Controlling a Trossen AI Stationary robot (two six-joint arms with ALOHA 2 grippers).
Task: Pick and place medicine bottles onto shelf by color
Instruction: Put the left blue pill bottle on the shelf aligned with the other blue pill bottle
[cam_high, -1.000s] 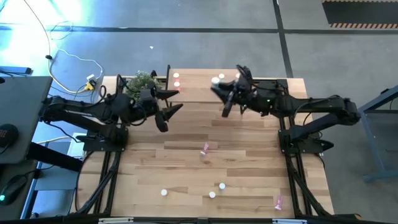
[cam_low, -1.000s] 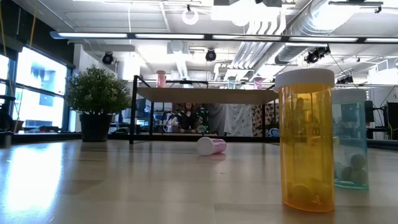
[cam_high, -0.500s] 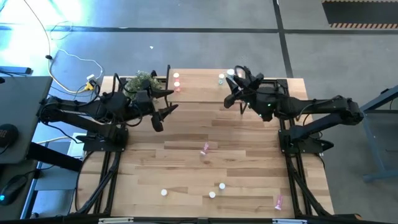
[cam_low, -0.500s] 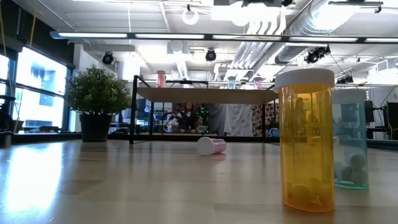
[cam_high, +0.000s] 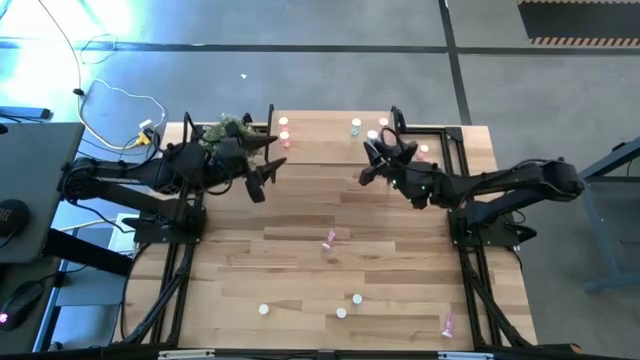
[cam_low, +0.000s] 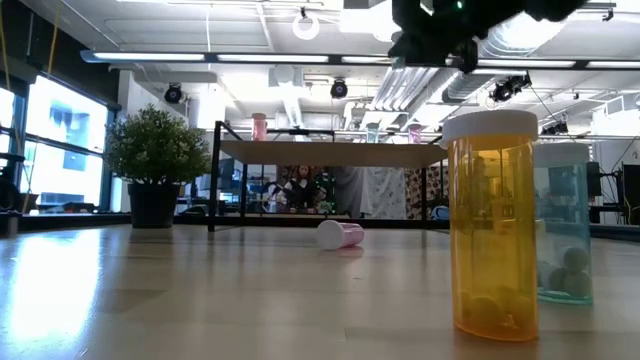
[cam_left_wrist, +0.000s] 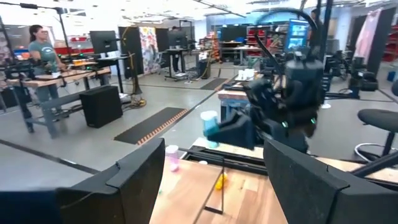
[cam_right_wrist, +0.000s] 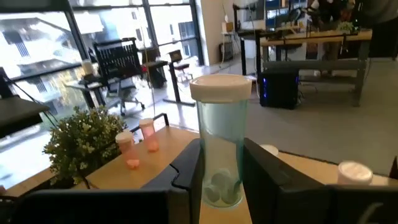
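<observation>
My right gripper hovers over the shelf at the table's far edge, shut on a pale green medicine bottle with a white cap. The left wrist view also shows this bottle. Two pink bottles stand at the shelf's left end, and a green one stands farther right. My left gripper is open and holds nothing, near the shelf's left end. A pink bottle lies on its side mid-table. An orange bottle and a pale green one stand near the front edge. My right gripper pinches the pale green bottle's lower body between its two fingers, one on each side. The fingers come level from the table's right. The bottle stands upright, cap up. Its bottom shows between the fingers.
A potted plant stands at the shelf's left end, close to my left gripper. Several white-capped bottles are scattered near the front edge, and a pink one lies at the front right. The table's middle has free wood.
My right gripper has come down toward the shelf with the pale green bottle, and its wrist has turned. It has dropped into the top of the low view. The bottle stays upright in the hold.
</observation>
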